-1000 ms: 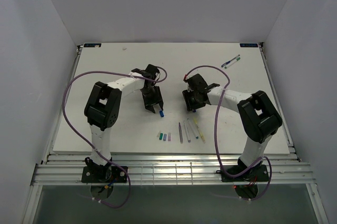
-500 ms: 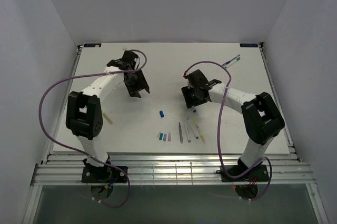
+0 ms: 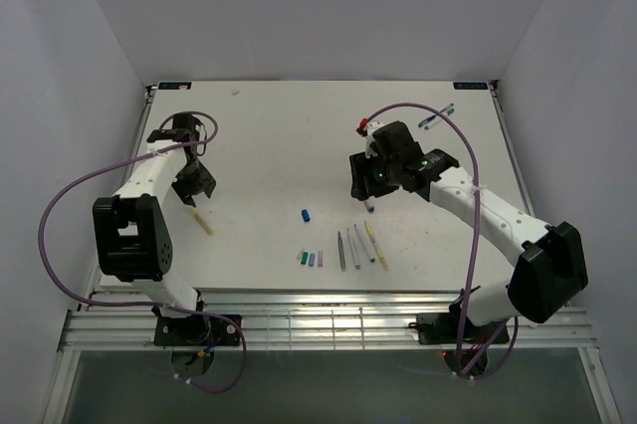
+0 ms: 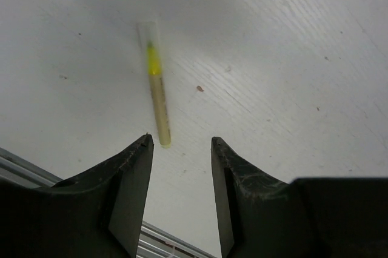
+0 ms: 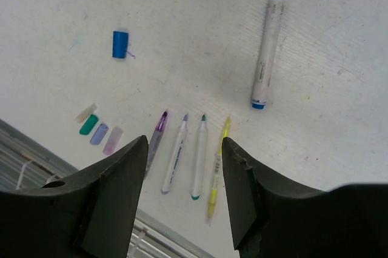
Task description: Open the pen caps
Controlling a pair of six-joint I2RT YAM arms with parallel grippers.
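Left end effector [image 4: 180, 143]: mine, fingers spread, empty, over a yellow pen [image 4: 155, 85] well left of the blue cap [image 5: 120, 44].
Right end effector [image 5: 185, 143]: mine, spread, empty, right of the blue cap.
Other caps [image 5: 97, 129]: four in a row, front of the blue cap.
Uncapped pens [image 5: 185, 158]: four side by side, front-right of the blue cap.
Desk [image 3: 259, 135]: white.
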